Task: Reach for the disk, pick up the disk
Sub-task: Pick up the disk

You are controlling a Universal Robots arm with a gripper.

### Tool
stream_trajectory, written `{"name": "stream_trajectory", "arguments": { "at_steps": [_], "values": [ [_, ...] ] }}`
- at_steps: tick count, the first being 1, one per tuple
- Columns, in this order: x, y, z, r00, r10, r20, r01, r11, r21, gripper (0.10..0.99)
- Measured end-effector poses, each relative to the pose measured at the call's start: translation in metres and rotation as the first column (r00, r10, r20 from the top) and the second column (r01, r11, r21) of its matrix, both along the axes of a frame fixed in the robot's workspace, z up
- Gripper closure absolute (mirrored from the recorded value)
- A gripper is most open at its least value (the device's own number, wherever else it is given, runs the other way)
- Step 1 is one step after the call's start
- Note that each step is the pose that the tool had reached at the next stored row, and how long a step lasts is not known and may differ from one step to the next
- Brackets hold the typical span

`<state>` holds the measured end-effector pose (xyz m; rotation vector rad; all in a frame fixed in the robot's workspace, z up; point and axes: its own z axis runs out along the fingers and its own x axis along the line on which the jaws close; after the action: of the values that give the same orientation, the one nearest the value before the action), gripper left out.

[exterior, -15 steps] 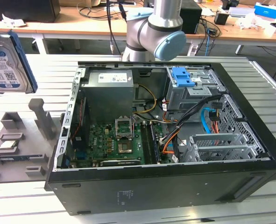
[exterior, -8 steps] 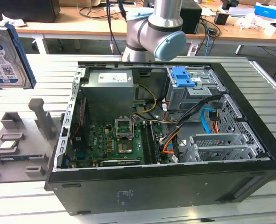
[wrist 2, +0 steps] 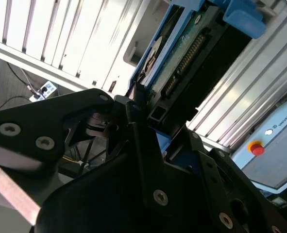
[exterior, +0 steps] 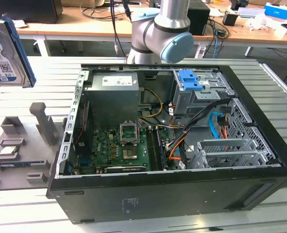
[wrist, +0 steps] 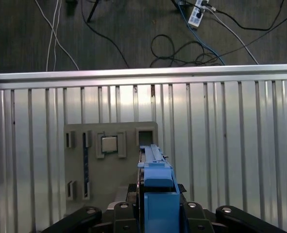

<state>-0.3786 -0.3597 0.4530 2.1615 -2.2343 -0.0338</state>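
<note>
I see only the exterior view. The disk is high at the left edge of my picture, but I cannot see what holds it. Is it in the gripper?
Observer: Yes. In the second wrist view the gripper is shut on the disk, at one end.
Operator: And what is below the disk?
Observer: In the first wrist view it hangs over a grey fixture plate on the slatted table.
</note>
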Motion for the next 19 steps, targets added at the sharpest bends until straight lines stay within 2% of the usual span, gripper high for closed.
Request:
{"name": "stream_trajectory", "arguments": {
  "at_steps": [5,9,12,14,15,19],
  "values": [
    [0.0002,0.0001,0.0077,1.0,0.0,-0.0001,0.0,1.0,0.0,0.718],
    [0.0004,0.0004,0.0233,1.0,0.0,0.0,0.0,1.0,0.0,0.718],
    [0.0005,0.0006,0.0308,1.0,0.0,0.0,0.0,1.0,0.0,0.718],
    [0.0008,0.0012,0.0483,1.0,0.0,0.0,0.0,1.0,0.0,0.718],
    [0.0009,0.0014,0.0543,1.0,0.0,-0.0001,0.0,1.0,0.0,0.718],
    [0.001,0.0014,0.0548,1.0,0.0,0.0,0.0,1.0,0.0,0.718]
  ]
}}
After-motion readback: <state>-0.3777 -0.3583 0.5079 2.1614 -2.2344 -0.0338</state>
